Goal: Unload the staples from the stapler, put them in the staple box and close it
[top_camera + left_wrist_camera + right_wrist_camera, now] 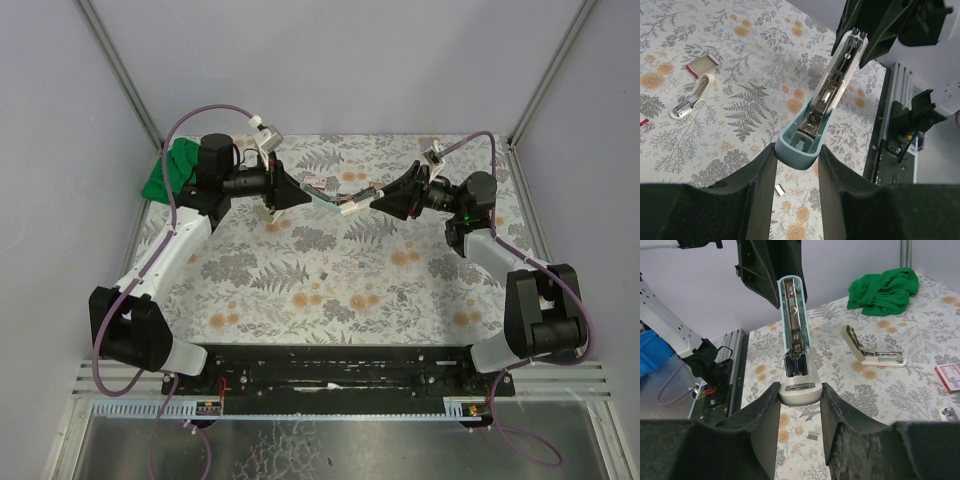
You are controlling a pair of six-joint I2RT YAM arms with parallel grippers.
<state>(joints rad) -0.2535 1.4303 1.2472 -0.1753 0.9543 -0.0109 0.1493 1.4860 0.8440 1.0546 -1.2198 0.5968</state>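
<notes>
Staples (780,189): one small silvery bit lies loose on the worktop (755,125), below the left fingers (760,185).

Teal stapler (832,85) is held off the worktop, spread open. Left fingers are clenched on its teal end, right fingers (767,410) on its white end.

Magazine channel is exposed; cannot tell whether any strip is left inside.

Risks:
- Arms pulling unevenly could twist the hinge or let one end slip from its grasp.
- A tilt could scatter any leftover staples.

Red-and-white box (704,64), just beyond the left fingers, lies open; contents not discernible.
</notes>
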